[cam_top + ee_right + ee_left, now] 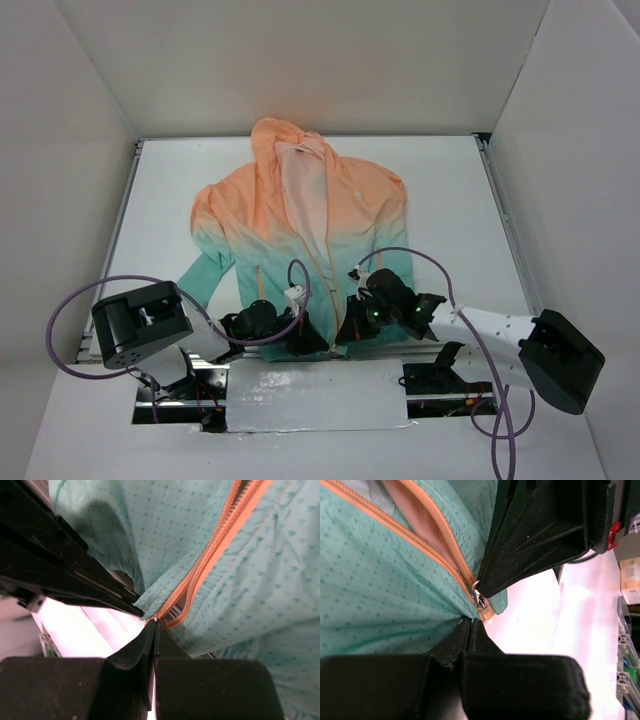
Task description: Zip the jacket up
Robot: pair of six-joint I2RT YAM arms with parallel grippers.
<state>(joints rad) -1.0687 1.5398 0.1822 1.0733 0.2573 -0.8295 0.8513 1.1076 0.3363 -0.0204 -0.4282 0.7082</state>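
The jacket (300,210) lies flat on the white table, hood at the far side, teal hem near me, its orange front zipper open over most of its length. My left gripper (318,342) is shut on the teal hem (395,610) just below the zipper slider (481,601). In the left wrist view its fingers (460,635) are pressed together. My right gripper (350,330) is next to it at the zipper's bottom end. In the right wrist view its jaws (156,624) are shut on the small metal zipper pull (156,618). The orange zipper teeth (220,535) run away from it.
A silver-grey sheet (315,395) covers the near table edge between the arm bases. Purple cables (70,310) loop over both arms. White walls enclose the table on three sides. A metal rail (505,220) runs along the right edge.
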